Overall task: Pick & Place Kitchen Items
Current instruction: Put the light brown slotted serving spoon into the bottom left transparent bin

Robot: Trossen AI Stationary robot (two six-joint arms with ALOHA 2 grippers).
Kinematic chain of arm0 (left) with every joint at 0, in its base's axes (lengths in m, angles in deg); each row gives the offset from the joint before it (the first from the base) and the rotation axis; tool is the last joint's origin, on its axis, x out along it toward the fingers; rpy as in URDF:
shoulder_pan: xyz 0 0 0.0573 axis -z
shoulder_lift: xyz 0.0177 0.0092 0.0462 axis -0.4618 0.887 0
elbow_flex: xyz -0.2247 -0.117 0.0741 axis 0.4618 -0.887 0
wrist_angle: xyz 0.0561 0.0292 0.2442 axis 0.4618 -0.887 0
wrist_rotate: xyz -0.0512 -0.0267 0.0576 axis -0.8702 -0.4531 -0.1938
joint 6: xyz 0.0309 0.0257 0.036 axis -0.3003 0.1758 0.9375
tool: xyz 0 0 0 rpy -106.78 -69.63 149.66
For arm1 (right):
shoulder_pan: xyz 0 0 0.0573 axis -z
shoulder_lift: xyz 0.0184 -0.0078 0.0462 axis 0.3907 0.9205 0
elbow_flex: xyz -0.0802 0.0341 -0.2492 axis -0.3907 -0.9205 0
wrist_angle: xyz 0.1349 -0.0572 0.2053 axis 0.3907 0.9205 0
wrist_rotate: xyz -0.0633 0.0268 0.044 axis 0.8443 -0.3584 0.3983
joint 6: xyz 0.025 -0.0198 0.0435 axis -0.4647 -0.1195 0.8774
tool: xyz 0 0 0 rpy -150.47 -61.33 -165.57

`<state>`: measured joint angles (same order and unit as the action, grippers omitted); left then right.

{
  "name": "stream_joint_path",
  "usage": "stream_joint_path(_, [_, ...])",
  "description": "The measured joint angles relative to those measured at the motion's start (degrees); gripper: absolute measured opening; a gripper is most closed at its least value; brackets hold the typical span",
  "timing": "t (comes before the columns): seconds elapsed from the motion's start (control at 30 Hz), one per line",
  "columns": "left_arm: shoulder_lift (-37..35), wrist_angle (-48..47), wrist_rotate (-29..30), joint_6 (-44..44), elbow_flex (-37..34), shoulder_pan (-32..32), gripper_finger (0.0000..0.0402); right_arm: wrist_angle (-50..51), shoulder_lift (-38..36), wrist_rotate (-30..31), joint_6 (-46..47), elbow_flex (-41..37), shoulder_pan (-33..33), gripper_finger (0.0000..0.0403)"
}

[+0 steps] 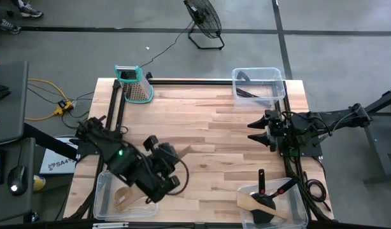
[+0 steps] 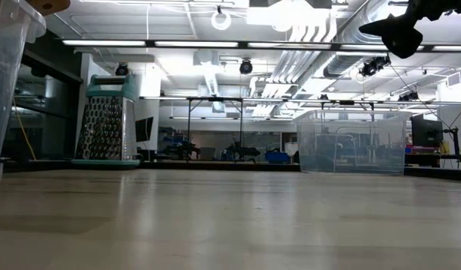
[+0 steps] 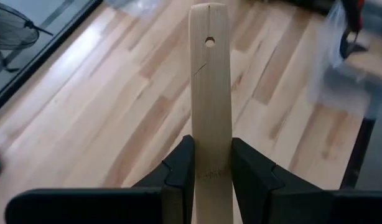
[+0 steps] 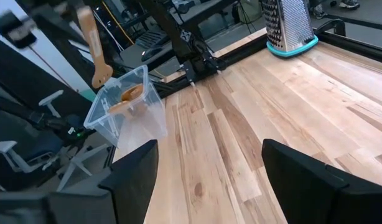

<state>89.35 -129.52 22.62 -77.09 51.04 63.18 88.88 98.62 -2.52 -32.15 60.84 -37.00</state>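
Observation:
My left gripper [image 1: 173,159] hangs over the table's near left part, beside a clear bin [image 1: 101,187], and is shut on a pale wooden utensil [image 3: 211,81]. The utensil's handle has a small hole [image 3: 209,42] near its free end. The right wrist view shows it [image 4: 91,43] in the air above that bin [image 4: 125,106]. A wooden spoon [image 1: 125,197] lies in the bin. My right gripper [image 1: 256,130] waits open at the table's right side, holding nothing. My left gripper pinches the wooden utensil's flat handle [image 3: 211,163] by its two narrow edges between the two fingers [image 3: 178,168]. The fingers lie across the handle, and its end with the hole sticks out forward past the fingertips. The utensil is lifted clear of table and bin.
A metal box grater [image 1: 135,86] with a teal top stands at the far left. One clear bin [image 1: 259,86] at the far right holds a black tool. Another bin [image 1: 297,203] at the near right holds a wooden spatula [image 1: 256,202] and black tools. Bare wood lies in the middle.

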Motion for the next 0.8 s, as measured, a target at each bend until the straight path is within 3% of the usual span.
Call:
stream_joint_path(0.37, [-0.5,0.0,-0.5,-16.6,-9.9,7.7,0.0074,0.0,0.0,-2.6,0.2,0.0,0.0,0.0278])
stream_joint_path(0.8, [-1.9,0.0,-0.4,-26.8,-25.0,13.2,0.0074,0.3,0.0,-4.6,0.3,0.0,0.0,0.0278])
